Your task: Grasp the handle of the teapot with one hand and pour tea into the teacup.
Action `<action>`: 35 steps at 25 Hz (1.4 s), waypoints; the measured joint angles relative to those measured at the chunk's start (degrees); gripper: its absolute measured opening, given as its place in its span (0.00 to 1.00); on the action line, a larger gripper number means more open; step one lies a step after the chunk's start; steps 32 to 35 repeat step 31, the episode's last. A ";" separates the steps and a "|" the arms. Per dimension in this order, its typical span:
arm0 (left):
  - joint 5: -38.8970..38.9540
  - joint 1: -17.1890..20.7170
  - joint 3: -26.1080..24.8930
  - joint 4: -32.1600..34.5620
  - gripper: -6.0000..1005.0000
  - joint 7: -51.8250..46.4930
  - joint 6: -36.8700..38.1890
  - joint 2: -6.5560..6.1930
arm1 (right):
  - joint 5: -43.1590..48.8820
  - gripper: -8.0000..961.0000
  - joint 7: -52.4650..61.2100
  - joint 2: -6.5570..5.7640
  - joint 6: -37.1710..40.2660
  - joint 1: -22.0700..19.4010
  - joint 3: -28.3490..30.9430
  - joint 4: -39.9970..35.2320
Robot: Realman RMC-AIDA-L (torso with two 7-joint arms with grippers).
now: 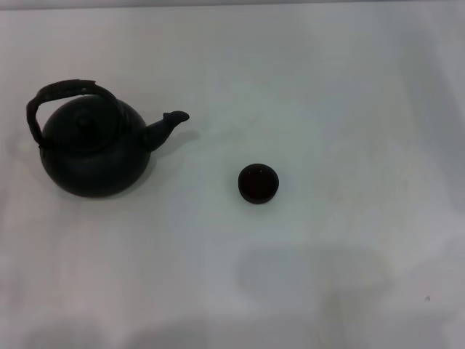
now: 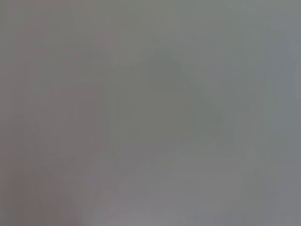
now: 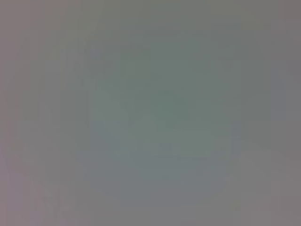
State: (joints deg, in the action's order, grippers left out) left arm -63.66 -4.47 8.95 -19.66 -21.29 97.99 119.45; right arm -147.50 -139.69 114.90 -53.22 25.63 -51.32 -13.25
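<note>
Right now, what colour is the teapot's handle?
The handle is dark brownish-black, close to the matte black teapot itself; the head view shows it best.

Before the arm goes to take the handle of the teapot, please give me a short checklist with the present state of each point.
1. Round matte black teapot stands upright with lid on: ok.
2. Dark arched bail handle is raised over the lid and free to grasp: ok.
3. Curved spout points toward the tiny dark round teacup: ok.
4. Teacup upright, apart from the teapot: ok.
5. White table between them bare: ok.
6. Grippers' positions: cannot tell; neither appears in any view.
</note>
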 joint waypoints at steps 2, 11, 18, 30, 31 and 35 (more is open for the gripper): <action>0.22 -0.97 -0.01 0.60 0.75 -0.72 -1.61 -0.07 | 1.78 0.90 -1.32 0.11 0.00 0.49 -0.02 -0.17; 0.42 -5.06 0.02 2.27 0.75 -1.08 -8.56 -0.09 | 1.85 0.90 -2.88 0.24 0.43 1.17 0.13 0.13; 0.70 -7.12 0.02 4.14 0.75 -1.05 -11.25 -0.14 | 1.77 0.90 -2.57 0.24 0.20 1.18 0.35 0.25; 3.05 -8.70 0.01 5.25 0.75 -1.04 -12.27 -0.19 | 1.62 0.90 -2.62 0.24 0.78 1.99 0.68 0.22; 3.08 -8.74 0.01 5.25 0.75 -1.04 -12.28 -0.19 | 1.58 0.90 -2.60 0.24 1.01 2.04 0.68 0.22; 3.08 -8.74 0.01 5.25 0.75 -1.04 -12.28 -0.19 | 1.58 0.90 -2.60 0.24 1.01 2.04 0.68 0.22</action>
